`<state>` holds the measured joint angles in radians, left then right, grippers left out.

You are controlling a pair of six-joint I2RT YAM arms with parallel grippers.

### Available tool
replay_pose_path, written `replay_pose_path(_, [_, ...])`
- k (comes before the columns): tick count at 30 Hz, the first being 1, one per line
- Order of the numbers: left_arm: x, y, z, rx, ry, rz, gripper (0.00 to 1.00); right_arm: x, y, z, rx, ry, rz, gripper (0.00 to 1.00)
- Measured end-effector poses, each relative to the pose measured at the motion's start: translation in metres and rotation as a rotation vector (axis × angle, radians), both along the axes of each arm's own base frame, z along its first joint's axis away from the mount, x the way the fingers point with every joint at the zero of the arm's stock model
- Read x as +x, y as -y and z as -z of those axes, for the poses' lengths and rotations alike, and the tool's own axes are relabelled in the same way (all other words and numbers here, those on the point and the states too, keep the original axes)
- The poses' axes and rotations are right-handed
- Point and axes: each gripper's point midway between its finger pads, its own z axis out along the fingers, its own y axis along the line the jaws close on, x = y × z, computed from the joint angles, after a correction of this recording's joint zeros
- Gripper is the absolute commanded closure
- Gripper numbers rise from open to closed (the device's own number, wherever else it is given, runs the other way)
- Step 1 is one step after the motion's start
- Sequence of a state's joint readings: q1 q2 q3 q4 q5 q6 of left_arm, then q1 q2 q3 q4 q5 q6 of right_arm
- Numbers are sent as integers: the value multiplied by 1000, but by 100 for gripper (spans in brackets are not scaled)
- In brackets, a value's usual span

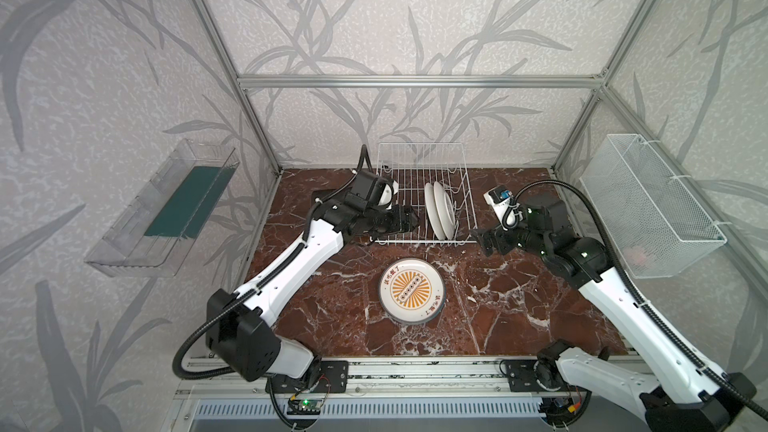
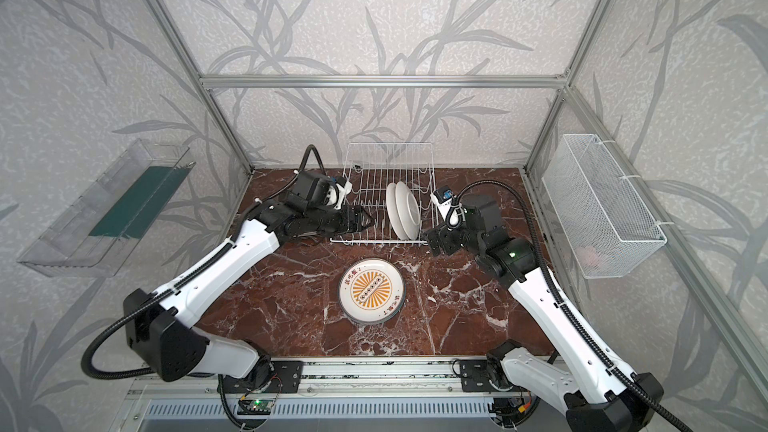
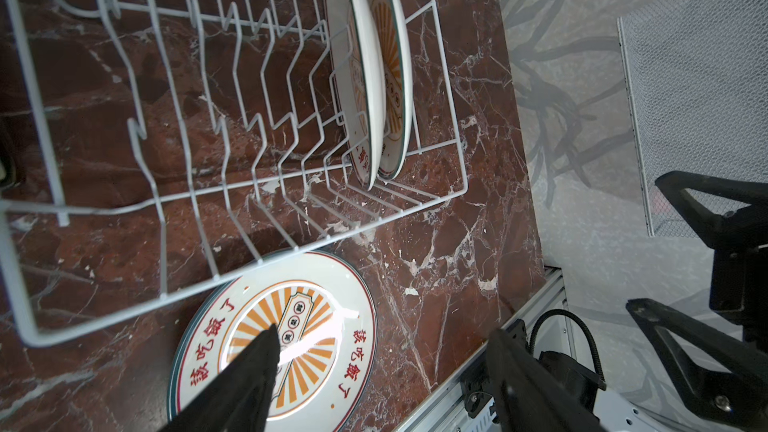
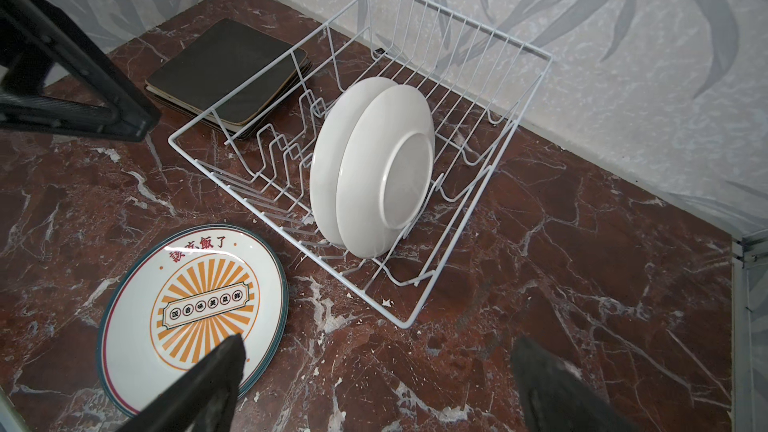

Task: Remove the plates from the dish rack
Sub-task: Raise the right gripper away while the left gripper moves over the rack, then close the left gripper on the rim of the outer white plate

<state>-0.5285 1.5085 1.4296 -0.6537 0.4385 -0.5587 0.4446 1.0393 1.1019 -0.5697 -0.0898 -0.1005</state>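
left end effector (image 3: 384, 330) released, empty, beside the dish rack (image 4: 536, 60); right end effector (image 4: 378, 340) likewise. two round plates (image 4: 374, 168) stand upright inside; sunburst plates (image 4: 195, 301) lie stacked on the desk (image 4: 540, 284).

Robot lab test cell — alu frame (image 1: 415, 81), leaf-print panels (image 1: 395, 14), marble-look top (image 1: 519, 305) w/ arms (image 1: 299, 259) on rail (image 1: 415, 378).

**Chinese writing, red on white**

The round plate (image 4: 193, 317) lying face up on the desk (image 4: 540, 284) carries the red characters 該吃飯了 on its rim, twice, on opposite sides. A banner in its orange sunburst holds six small circled characters; 味, 美 and 菜 can be read, the others not surely. The two plates (image 3: 361, 76) standing in the dish rack (image 3: 224, 126) show red characters too, but cut off.
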Motion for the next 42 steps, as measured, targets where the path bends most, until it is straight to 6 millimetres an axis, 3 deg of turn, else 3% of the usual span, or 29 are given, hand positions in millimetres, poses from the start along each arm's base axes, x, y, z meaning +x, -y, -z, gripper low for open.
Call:
replay_pose_path(7, [40,30,-4,18,13,76,46,0,5,2,36,-18,30,1])
replay_pose_path(16, [74,47,44,112,-99,98,53,5,12,2,49,-21,56,1])
replay_pose_path(26, [83,56,66,139,-159,121,61,10,11,4,66,-28,56,1])
replay_pose_path(42, [90,66,79,39,-224,87,78,12,10,2,75,-18,48,1])
